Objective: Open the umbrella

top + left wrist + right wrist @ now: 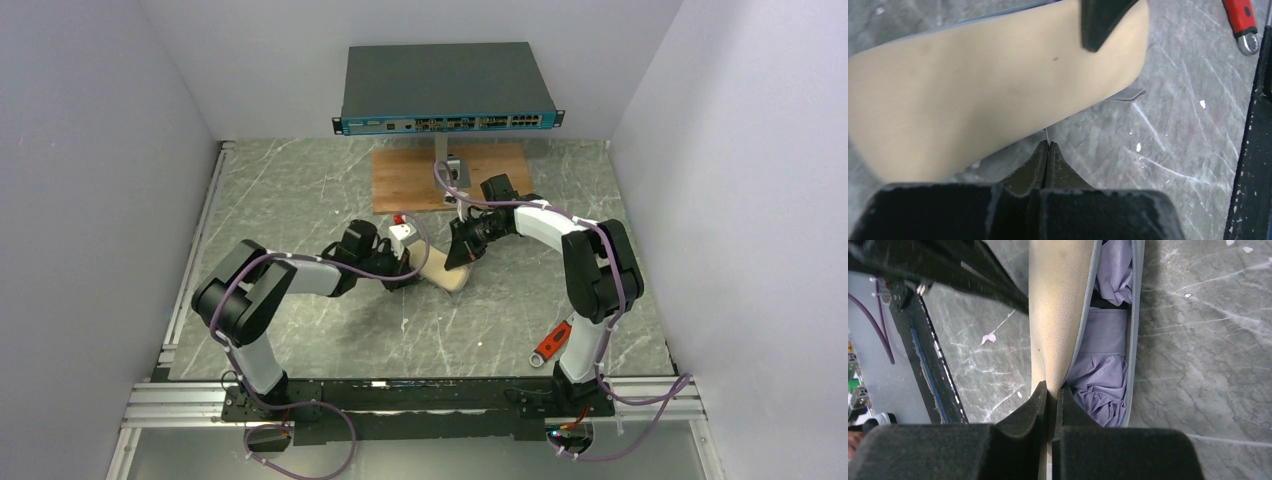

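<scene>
1. A cream case (447, 272) lies near the middle of the table, its lid lifted along a grey zip edge in the right wrist view
2. The table (300, 200) is grey marbled stone, with white scuffs and flecks
3. A red-handled tool (552, 343) with a metal end lies at the near right, well apart from the case
4. A wooden board (410, 180) lies flat at the far edge
5. A dark network switch (447, 88) with a blue front sits raised on a post above the board
</scene>
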You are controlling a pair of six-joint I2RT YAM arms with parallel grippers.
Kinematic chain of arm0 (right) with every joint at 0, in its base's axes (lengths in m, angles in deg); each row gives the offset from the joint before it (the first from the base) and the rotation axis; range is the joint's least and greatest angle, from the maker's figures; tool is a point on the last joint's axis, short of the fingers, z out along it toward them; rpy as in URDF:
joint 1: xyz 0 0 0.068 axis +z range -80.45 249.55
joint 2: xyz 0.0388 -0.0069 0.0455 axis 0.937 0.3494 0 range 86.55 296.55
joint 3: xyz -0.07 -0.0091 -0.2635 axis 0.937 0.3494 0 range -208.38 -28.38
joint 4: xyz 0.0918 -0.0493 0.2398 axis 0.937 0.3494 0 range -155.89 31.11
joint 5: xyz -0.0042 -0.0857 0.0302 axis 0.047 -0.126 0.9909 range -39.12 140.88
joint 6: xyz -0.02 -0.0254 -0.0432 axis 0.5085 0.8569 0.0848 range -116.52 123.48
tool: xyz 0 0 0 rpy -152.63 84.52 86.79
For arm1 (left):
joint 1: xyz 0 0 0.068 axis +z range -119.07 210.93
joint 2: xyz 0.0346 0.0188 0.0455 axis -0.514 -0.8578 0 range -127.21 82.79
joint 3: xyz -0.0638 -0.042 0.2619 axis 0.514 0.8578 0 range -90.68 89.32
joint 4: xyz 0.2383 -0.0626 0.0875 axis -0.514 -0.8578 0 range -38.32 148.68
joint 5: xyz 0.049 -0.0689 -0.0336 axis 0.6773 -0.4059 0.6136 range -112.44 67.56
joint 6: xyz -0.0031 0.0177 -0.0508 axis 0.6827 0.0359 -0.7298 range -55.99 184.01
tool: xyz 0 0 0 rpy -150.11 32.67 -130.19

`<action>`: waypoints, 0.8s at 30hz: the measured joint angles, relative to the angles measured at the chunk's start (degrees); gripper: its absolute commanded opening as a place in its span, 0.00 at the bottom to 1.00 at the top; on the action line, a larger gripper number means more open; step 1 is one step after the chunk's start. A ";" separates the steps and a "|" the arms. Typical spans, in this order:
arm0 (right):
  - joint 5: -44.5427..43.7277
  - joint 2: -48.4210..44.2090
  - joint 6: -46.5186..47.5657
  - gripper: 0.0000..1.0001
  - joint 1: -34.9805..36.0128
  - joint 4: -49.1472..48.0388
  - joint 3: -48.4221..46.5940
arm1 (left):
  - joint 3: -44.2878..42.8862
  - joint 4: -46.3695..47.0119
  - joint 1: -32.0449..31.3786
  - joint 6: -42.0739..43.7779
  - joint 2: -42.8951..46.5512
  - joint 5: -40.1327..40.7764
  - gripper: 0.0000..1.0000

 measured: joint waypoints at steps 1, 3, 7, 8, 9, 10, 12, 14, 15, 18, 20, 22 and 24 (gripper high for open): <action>-0.02 0.00 -0.72 0.00 0.00 -0.39 0.09 | -0.37 0.11 -0.74 -0.11 -0.28 0.11 0.00; -0.09 0.00 -1.97 0.00 -0.04 -0.96 0.24 | -1.18 0.02 -2.14 -0.15 -0.83 0.50 0.00; -0.22 -0.02 -2.95 0.00 -0.17 -1.20 0.39 | -1.73 -0.85 -2.91 -0.22 -1.05 0.81 0.43; -0.20 -0.09 -2.93 0.02 -0.17 -1.57 0.50 | -1.77 -1.25 -2.71 -0.26 -0.94 0.17 0.53; -0.20 -0.15 -2.75 0.10 -0.15 -1.90 0.52 | -1.79 -1.99 -2.47 -0.46 -0.42 -0.42 0.61; -0.22 -0.31 -2.25 0.18 -0.11 -2.14 0.50 | -1.75 -3.30 -2.10 -0.70 0.66 -0.85 0.70; -0.20 -0.79 -0.81 0.34 0.02 -1.97 0.48 | -1.18 -5.77 -0.72 -0.55 4.26 -1.40 0.96; -0.55 -1.11 1.62 0.44 0.13 -0.85 -0.11 | -0.39 -10.03 2.49 0.42 10.86 -1.75 0.99; -0.66 -1.14 3.28 0.46 0.24 0.22 -0.81 | -0.35 -11.72 3.98 1.20 13.81 -1.75 1.00; -0.90 -1.14 8.39 0.49 0.96 4.17 -3.65 | -0.68 -15.85 9.14 3.41 22.08 -1.49 1.00; -1.09 -1.16 11.37 0.50 1.99 6.05 -5.03 | -1.36 -18.32 11.45 4.96 24.96 -1.18 1.00; -1.20 -1.60 14.60 0.52 3.80 7.54 -5.42 | -2.32 -20.57 13.14 6.03 25.77 -0.90 1.00; -1.25 -2.32 17.38 0.51 5.92 8.96 -5.27 | -2.84 -22.05 14.23 6.40 25.44 -0.63 1.00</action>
